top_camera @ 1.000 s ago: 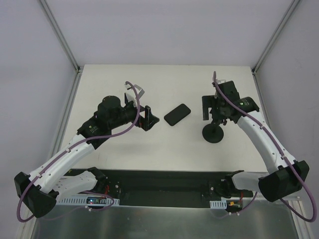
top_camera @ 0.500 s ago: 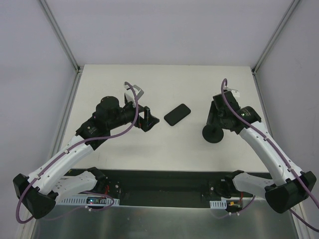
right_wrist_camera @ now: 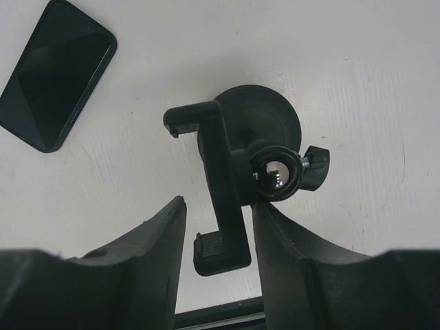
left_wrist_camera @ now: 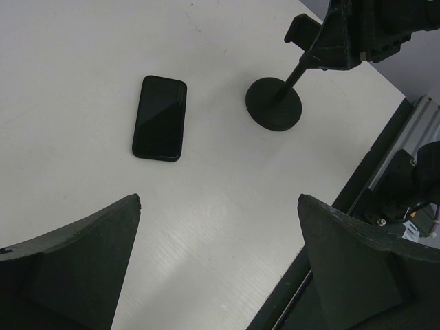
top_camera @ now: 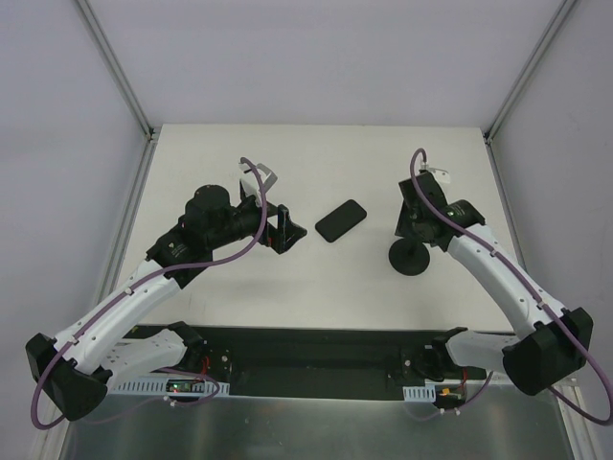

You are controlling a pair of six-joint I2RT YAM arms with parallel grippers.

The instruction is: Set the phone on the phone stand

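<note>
The black phone (top_camera: 342, 220) (left_wrist_camera: 160, 117) (right_wrist_camera: 58, 72) lies flat on the white table between the two arms. To its right the phone stand (top_camera: 409, 258) (left_wrist_camera: 273, 103) stands upright on its round base. My right gripper (top_camera: 414, 213) (right_wrist_camera: 218, 201) reaches down over the stand's top, its jaws half closed around the clamp bracket (right_wrist_camera: 220, 179). The right finger touches the ball joint. A narrow gap shows between the left finger and the bracket. My left gripper (top_camera: 287, 230) (left_wrist_camera: 218, 199) hovers left of the phone, open wide and empty.
The white table (top_camera: 287, 287) ends at a black rail (top_camera: 316, 350) along the near edge, where the arm bases sit. Metal frame posts (top_camera: 120, 72) rise at the far corners. Grey walls close in the sides.
My right gripper has turned over the stand's top and its jaws have narrowed around the clamp bracket. The left arm, the phone and the stand's base have stayed put.
</note>
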